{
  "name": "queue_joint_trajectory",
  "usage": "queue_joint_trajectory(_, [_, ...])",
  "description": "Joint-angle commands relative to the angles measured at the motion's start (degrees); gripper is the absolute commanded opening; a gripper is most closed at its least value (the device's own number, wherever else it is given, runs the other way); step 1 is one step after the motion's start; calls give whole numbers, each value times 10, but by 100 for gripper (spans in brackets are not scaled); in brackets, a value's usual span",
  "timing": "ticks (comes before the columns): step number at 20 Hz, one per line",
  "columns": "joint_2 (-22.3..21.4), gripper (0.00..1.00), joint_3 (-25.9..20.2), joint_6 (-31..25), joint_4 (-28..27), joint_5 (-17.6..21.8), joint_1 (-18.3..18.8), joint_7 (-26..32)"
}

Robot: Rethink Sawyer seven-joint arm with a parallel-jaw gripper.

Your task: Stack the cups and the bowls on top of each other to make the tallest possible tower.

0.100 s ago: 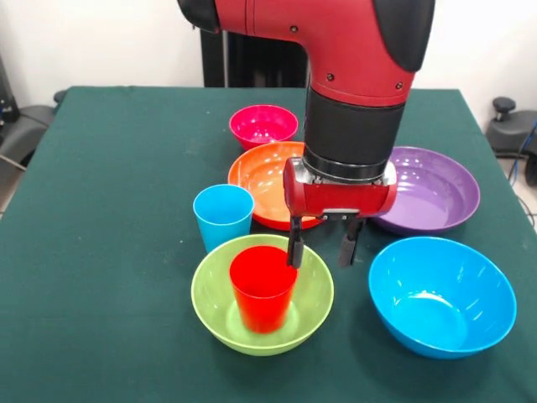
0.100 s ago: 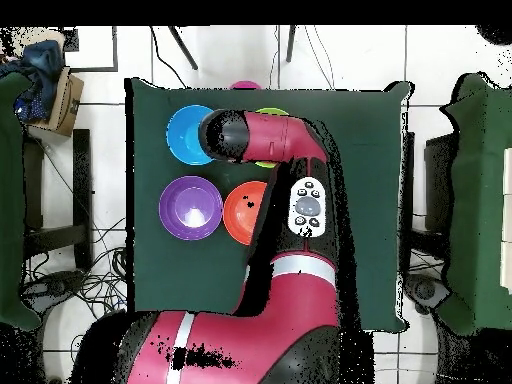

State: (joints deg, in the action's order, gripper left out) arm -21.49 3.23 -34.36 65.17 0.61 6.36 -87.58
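Observation:
A red cup point(image 1: 263, 288) stands upright inside the lime green bowl point(image 1: 306, 315) near the front of the table. My gripper point(image 1: 322, 245) hangs open just right of and above the cup, over the bowl's right rim, with nothing between its fingers point(image 1: 295, 244). A light blue cup point(image 1: 223, 217) stands left of the orange bowl point(image 1: 262, 178). A small pink-red bowl point(image 1: 263, 126) sits behind the orange one. The purple bowl point(image 1: 434, 189) and the blue bowl point(image 1: 442, 296) lie to the right. From overhead the arm hides the gripper; the blue bowl point(image 2: 184, 134), purple bowl point(image 2: 190, 208) and orange bowl point(image 2: 243, 213) show.
The dark green table point(image 1: 109, 210) has open cloth on its left half. Black chair parts point(image 1: 21, 126) stand off the left edge and equipment point(image 1: 508, 126) off the right.

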Motion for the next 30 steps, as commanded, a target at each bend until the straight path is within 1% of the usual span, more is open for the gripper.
queue_joint_trajectory(1, [-35,100,-39,-52,37,3,-12,-42])
queue_joint_trajectory(3, [-47,100,-42,-67,43,-3,-12,-42])
queue_joint_trajectory(6, [-60,100,-47,-76,51,-9,-10,-41])
queue_joint_trajectory(8, [-60,100,-48,-77,52,-10,-12,-43])
queue_joint_trajectory(11, [-55,100,-40,-95,39,-14,-22,-60])
queue_joint_trajectory(17, [-45,100,-35,-107,32,-25,-39,-84])
queue_joint_trajectory(22, [-42,100,-38,-71,43,-27,-41,-83])
queue_joint_trajectory(25, [-36,100,-40,-42,41,-32,-43,-94])
queue_joint_trajectory(28, [-19,100,-26,-27,26,-21,-50,-96])
queue_joint_trajectory(30, [-12,100,-24,-16,26,-14,-49,-89])
